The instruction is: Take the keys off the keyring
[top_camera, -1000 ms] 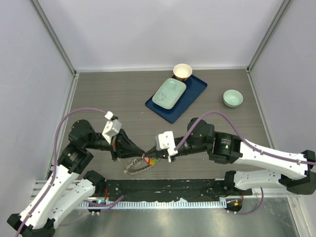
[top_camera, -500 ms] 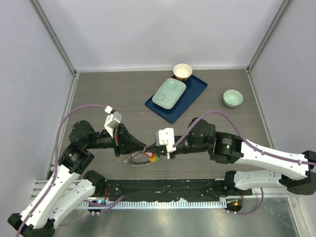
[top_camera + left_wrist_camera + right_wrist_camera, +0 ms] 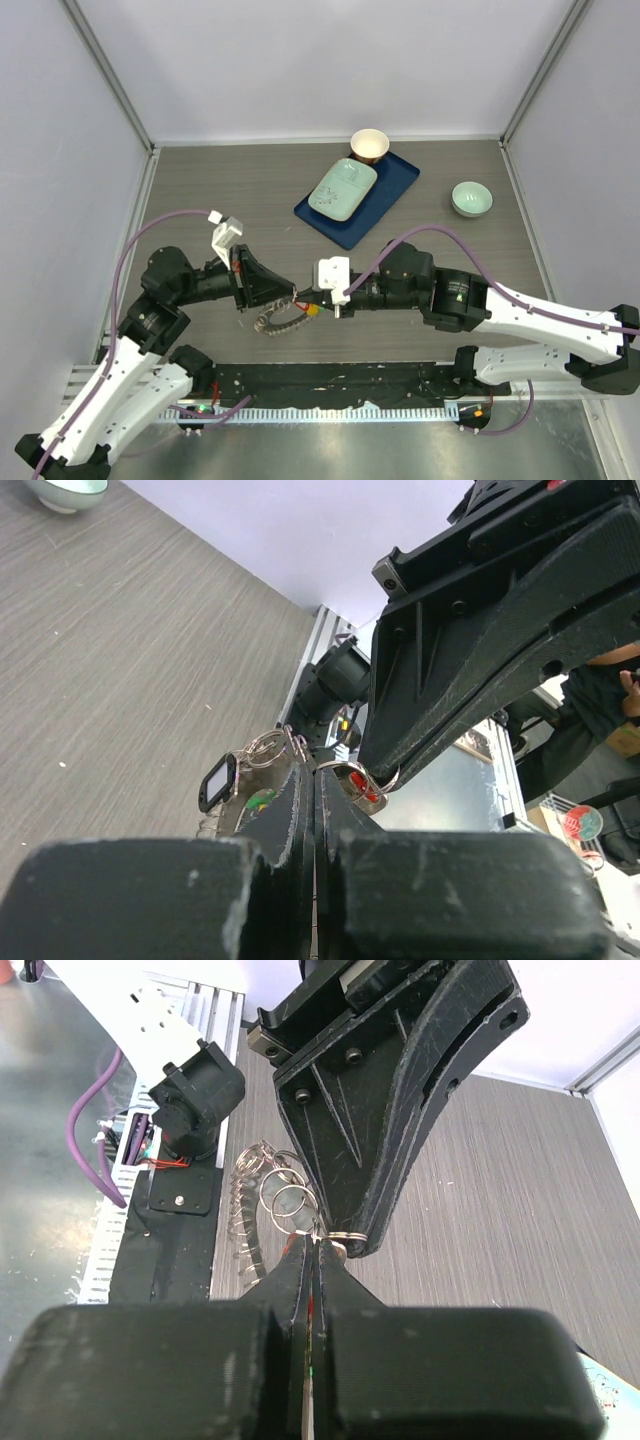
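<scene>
**No key is off the keyring yet; both grippers are clenched at the key cluster.**
Top view: the keyring (image 3: 278, 321) lies at lower centre with the keys (image 3: 313, 311) at its right end, where the left gripper (image 3: 291, 297) and right gripper (image 3: 309, 305) meet. Left wrist: the red key (image 3: 368, 786) is ringed on. Right wrist: I cannot tell what the jaws pinch. No legible writing.

No lettering, brand, number or sign can be read in any view. The pale face of a small black tag (image 3: 217, 781) at the keyring (image 3: 280, 322) is too blurred.
</scene>
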